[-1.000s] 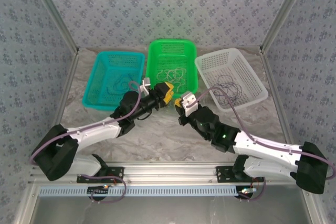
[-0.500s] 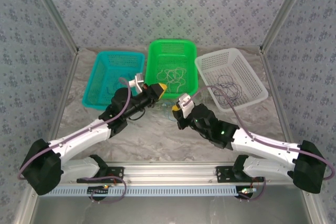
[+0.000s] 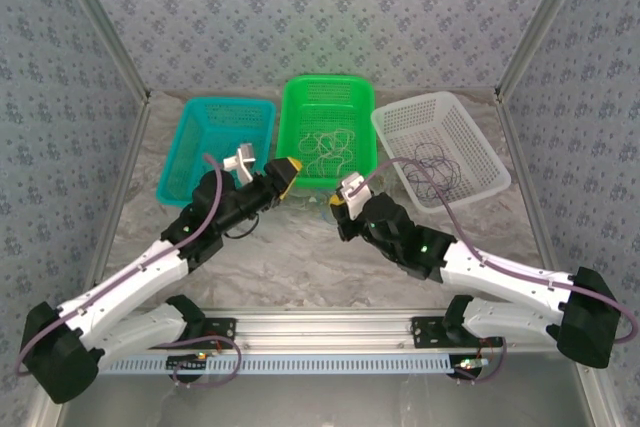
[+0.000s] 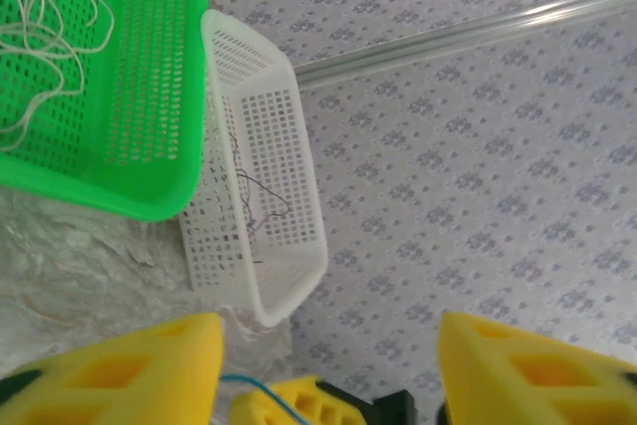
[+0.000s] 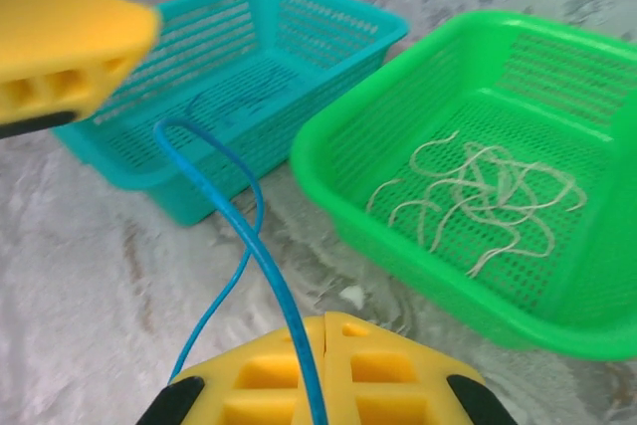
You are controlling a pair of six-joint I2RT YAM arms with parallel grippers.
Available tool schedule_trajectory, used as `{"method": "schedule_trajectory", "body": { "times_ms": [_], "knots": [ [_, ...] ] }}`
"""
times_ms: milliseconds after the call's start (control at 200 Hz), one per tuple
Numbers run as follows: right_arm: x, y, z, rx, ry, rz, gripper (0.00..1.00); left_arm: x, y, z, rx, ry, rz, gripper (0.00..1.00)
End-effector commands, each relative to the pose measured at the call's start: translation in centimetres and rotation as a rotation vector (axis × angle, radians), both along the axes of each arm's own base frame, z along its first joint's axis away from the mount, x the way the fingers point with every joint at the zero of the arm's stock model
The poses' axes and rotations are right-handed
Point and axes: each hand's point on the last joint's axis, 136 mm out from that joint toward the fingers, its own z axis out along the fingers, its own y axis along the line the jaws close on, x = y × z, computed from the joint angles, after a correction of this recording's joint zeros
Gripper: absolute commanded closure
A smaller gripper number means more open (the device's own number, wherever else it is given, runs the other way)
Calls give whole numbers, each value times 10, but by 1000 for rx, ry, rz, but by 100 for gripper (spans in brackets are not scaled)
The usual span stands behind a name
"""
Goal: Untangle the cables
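Note:
My right gripper [image 5: 323, 330] [image 3: 338, 203] is shut on a thin blue cable [image 5: 261, 246], which loops up from the jaws and back down to the table. My left gripper [image 3: 289, 168] [image 4: 328, 330] hovers just left of it, in front of the green basket [image 3: 300, 162], open with nothing between its fingers [image 4: 149, 365]. In the left wrist view the blue cable [image 4: 244, 382] crosses the right gripper's yellow finger below. Pale cream cables [image 3: 330, 142] [image 5: 488, 196] lie in the green basket. A dark cable [image 3: 435, 167] [image 4: 261, 191] lies in the white basket [image 3: 480, 142].
A teal basket [image 3: 190, 132] [image 5: 328, 22] stands at the back left, with a thin blue wire [image 5: 234, 97] on its floor. The three baskets sit in a row along the back wall. Crinkled pale table covering [image 3: 300, 257] lies bare in front of them.
My left arm has swung left, away from the green basket's front; its jaws closed and then opened. My right gripper has dipped slightly, still pinching the blue cable.

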Motion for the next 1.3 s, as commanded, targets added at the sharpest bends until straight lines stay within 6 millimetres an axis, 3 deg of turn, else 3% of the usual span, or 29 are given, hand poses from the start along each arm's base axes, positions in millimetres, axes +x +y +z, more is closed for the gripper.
{"method": "schedule_trajectory", "body": {
  "times_ms": [0, 365, 750, 1029, 1294],
  "knots": [
    [21, -19, 25, 33, -133, -148, 100, -3, -3, 11, -74, 27, -24, 26],
    [43, 3, 47, 80, -256, -155, 100, -1, -41, 26, -273, 86, -161, 18],
    [54, 21, 55, 57, -331, -136, 100, 1, -55, 33, -333, 103, -196, 19],
    [28, 24, 60, 121, -293, -37, 100, 15, -45, 23, -334, 100, -131, 26],
    [9, 22, 49, 111, -234, 48, 100, 26, -44, 16, -313, 110, -124, 30]
  ]
}}
